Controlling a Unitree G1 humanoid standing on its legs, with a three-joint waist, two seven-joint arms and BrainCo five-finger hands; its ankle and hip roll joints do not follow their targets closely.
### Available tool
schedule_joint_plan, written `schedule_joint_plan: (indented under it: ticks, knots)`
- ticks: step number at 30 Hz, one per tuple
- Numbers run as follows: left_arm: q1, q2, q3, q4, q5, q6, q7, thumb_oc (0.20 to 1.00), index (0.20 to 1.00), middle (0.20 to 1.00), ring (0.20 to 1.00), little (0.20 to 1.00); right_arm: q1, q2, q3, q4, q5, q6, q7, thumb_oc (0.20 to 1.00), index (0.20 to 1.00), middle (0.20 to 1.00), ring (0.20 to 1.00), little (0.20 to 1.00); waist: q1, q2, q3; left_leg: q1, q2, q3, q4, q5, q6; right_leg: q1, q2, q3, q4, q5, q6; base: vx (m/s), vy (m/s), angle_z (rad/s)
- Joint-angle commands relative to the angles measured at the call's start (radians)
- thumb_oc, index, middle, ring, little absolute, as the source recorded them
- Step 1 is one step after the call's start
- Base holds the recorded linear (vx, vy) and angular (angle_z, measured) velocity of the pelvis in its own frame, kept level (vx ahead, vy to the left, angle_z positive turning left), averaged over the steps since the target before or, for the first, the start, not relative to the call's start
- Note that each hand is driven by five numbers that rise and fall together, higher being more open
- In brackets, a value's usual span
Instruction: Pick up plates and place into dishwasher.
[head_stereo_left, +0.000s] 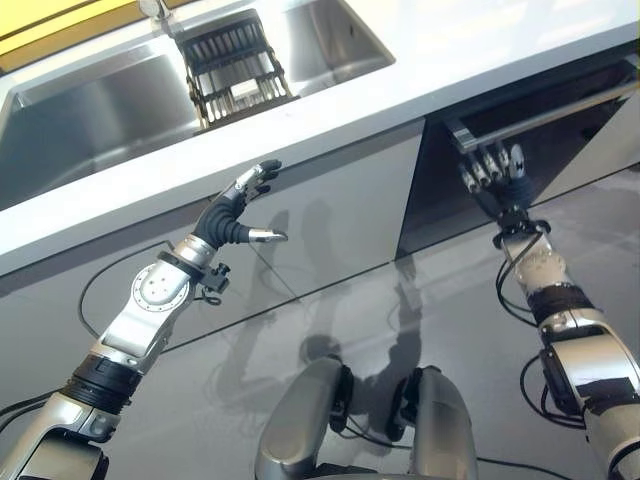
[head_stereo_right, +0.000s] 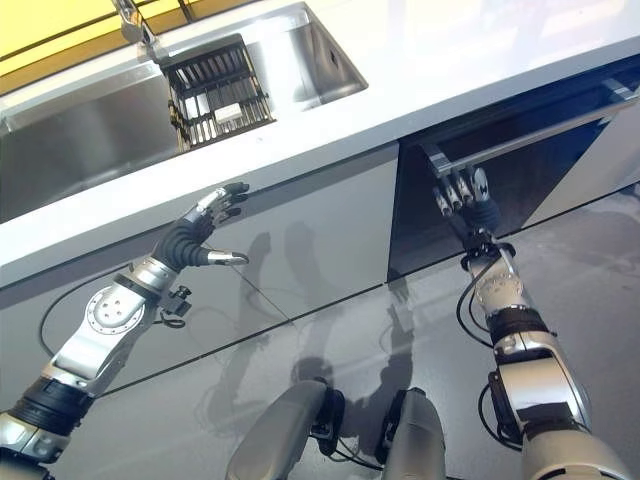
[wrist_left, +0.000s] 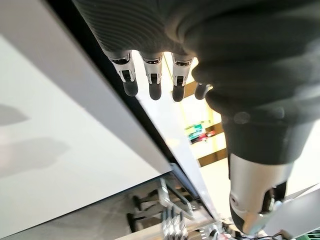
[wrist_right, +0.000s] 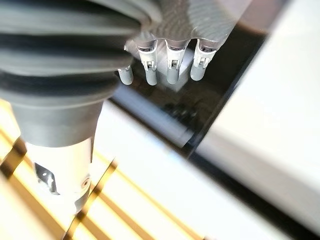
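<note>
Left hand (head_stereo_left: 243, 205): one, raised against the grey cabinet front (head_stereo_left: 330, 215) just below the surface's edge; fingers straight and spread, thumb out, holding nothing.
Right hand (head_stereo_left: 497, 180): one, fingers straight and slightly apart, tips reaching up to the dishwasher handle (head_stereo_left: 540, 115) without curling round it.
Dishwasher (head_stereo_left: 520, 160): one, dark front directly behind the right hand.
Surface (head_stereo_left: 420, 70): white, above both hands.
Sink (head_stereo_left: 90, 130): one steel basin, beyond the left hand.
Dish rack (head_stereo_left: 232, 68): one, dark, standing in the sink.
Plates: none that I can make out.
</note>
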Motion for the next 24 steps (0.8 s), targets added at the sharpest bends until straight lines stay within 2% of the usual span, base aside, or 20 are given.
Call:
schedule_joint_plan:
  ticks: [1,4,6,8,10,11,13,15,19,20,22,24]
  knots:
    - [0.028,0.005,0.019,-0.031,-0.051,-0.042,-0.036,1.0,1.0,1.0,1.0,1.0,-0.011,-0.026,-0.028,-0.022,-0.059,-0.078,-0.017,1.0,1.0,1.0,1.0,1.0,0.005,-0.028,-0.105,-0.031,0.036,-0.005,0.026,-0.008,0.04,0.036,0.026,0.04,-0.094,0.132,-0.015,0.0,0.0,0.0]
    - [0.023,0.002,0.008,-0.027,-0.051,-0.048,-0.041,1.0,1.0,1.0,1.0,1.0,0.02,-0.012,-0.028,-0.015,-0.11,-0.122,-0.087,1.0,1.0,1.0,1.0,1.0,0.001,-0.036,-0.12,-0.012,0.042,-0.004,-0.017,0.015,0.04,0.053,0.031,0.037,-0.128,0.152,-0.011,0.0,0.0,0.0]
    - [0.017,-0.016,-0.007,-0.006,-0.058,-0.047,-0.061,1.0,1.0,1.0,1.0,1.0,0.062,0.021,-0.029,-0.013,-0.16,-0.169,-0.182,1.0,1.0,1.0,1.0,1.0,-0.006,-0.047,-0.136,0.018,0.05,-0.003,-0.073,0.037,0.036,0.079,0.038,0.038,-0.175,0.171,-0.004,0.01,-0.004,-0.02]
    - [0.021,-0.055,-0.051,0.025,-0.039,-0.045,-0.058,1.0,1.0,1.0,1.0,1.0,0.151,0.091,-0.013,-0.036,-0.249,-0.238,-0.277,1.0,1.0,1.0,1.0,1.0,-0.02,-0.058,-0.162,0.067,0.057,-0.006,-0.173,0.075,0.026,0.126,0.06,0.047,-0.267,0.202,0.007,0.04,-0.009,-0.06]
    - [0.032,-0.087,-0.082,0.052,-0.029,-0.045,-0.06,1.0,1.0,1.0,1.0,1.0,0.22,0.14,0.0,-0.068,-0.32,-0.247,-0.342,1.0,1.0,1.0,1.0,1.0,-0.028,-0.065,-0.181,0.106,0.062,-0.007,-0.24,0.104,0.017,0.167,0.072,0.05,-0.338,0.227,0.013,0.07,-0.01,-0.14]
    - [0.042,-0.122,-0.112,0.084,0.006,-0.056,-0.06,1.0,1.0,1.0,1.0,1.0,0.288,0.184,0.012,-0.088,-0.368,-0.261,-0.407,1.0,1.0,1.0,1.0,1.0,-0.039,-0.068,-0.201,0.146,0.072,-0.002,-0.309,0.128,0.007,0.206,0.082,0.053,-0.41,0.248,0.019,0.09,-0.003,-0.14]
    - [0.087,-0.162,-0.145,0.115,0.039,-0.069,-0.052,1.0,1.0,1.0,1.0,1.0,0.405,0.226,0.021,-0.108,-0.394,-0.24,-0.449,1.0,1.0,1.0,1.0,1.0,-0.054,-0.073,-0.239,0.206,0.086,0.004,-0.411,0.17,-0.007,0.264,0.097,0.063,-0.524,0.281,0.031,0.12,0.015,-0.09]
    - [0.143,-0.209,-0.158,0.167,0.032,-0.078,-0.05,1.0,1.0,1.0,1.0,1.0,0.526,0.263,0.013,-0.1,-0.408,-0.217,-0.424,1.0,1.0,1.0,1.0,1.0,-0.065,-0.076,-0.271,0.265,0.087,0.006,-0.507,0.205,-0.017,0.325,0.114,0.07,-0.636,0.313,0.043,0.11,0.025,-0.11]
    - [0.242,-0.275,-0.159,0.263,0.072,-0.086,-0.011,1.0,1.0,1.0,1.0,1.0,0.673,0.321,0.058,-0.111,-0.463,-0.148,-0.43,1.0,1.0,1.0,1.0,1.0,-0.079,-0.08,-0.312,0.326,0.09,0.011,-0.631,0.262,-0.027,0.376,0.134,0.082,-0.76,0.365,0.06,0.04,0.025,-0.13]
    - [0.278,-0.302,-0.161,0.325,0.092,-0.098,-0.004,1.0,1.0,1.0,1.0,1.0,0.714,0.335,0.069,-0.095,-0.475,-0.102,-0.407,1.0,1.0,1.0,1.0,1.0,-0.084,-0.085,-0.325,0.341,0.094,0.012,-0.674,0.279,-0.03,0.389,0.14,0.086,-0.802,0.385,0.066,0.01,0.025,-0.17]
    - [0.301,-0.335,-0.164,0.39,0.104,-0.099,0.007,1.0,1.0,1.0,1.0,1.0,0.74,0.351,0.078,-0.074,-0.486,-0.066,-0.395,1.0,1.0,1.0,1.0,1.0,-0.088,-0.086,-0.34,0.353,0.096,0.012,-0.716,0.298,-0.033,0.397,0.143,0.09,-0.838,0.404,0.072,0.0,0.021,-0.19]
    - [0.326,-0.383,-0.164,0.489,0.144,-0.077,0.034,1.0,1.0,1.0,1.0,1.0,0.775,0.375,0.093,-0.059,-0.495,0.0,-0.38,1.0,1.0,1.0,1.0,1.0,-0.093,-0.09,-0.358,0.368,0.098,0.011,-0.767,0.317,-0.036,0.407,0.146,0.092,-0.881,0.425,0.08,0.0,0.014,-0.05]
